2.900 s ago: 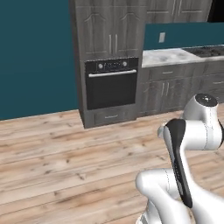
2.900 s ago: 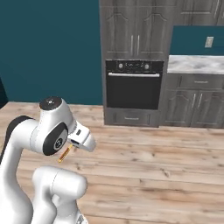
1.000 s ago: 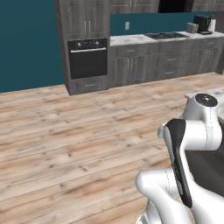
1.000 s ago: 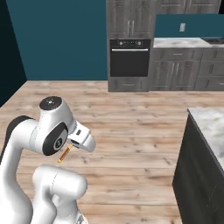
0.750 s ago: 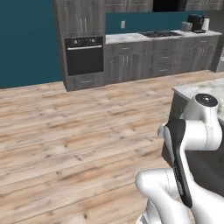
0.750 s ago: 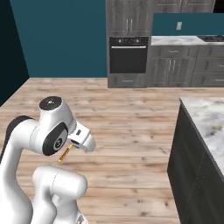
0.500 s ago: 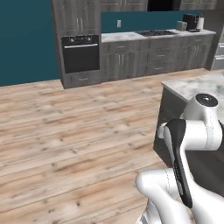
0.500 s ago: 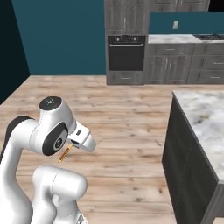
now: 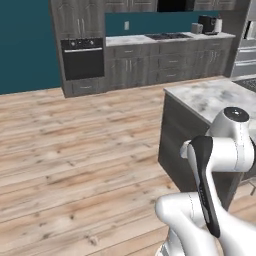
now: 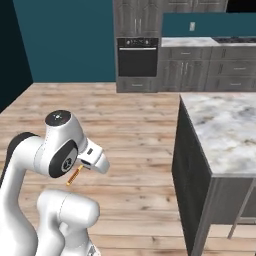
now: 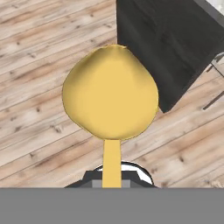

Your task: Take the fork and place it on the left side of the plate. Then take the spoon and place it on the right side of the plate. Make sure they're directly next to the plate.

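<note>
The jaws are clenched on the yellow spoon [image 11: 110,96] above the wooden floor [image 11: 35,109]. No writing can be read anywhere.

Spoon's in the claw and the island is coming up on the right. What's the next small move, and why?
Probably keep the claw shut and drive on toward the island. The spoon is held over bare floor, its handle poking out near the wrist in the right base view, and no plate can be seen on the marble top yet, so lowering now seems premature.
</note>
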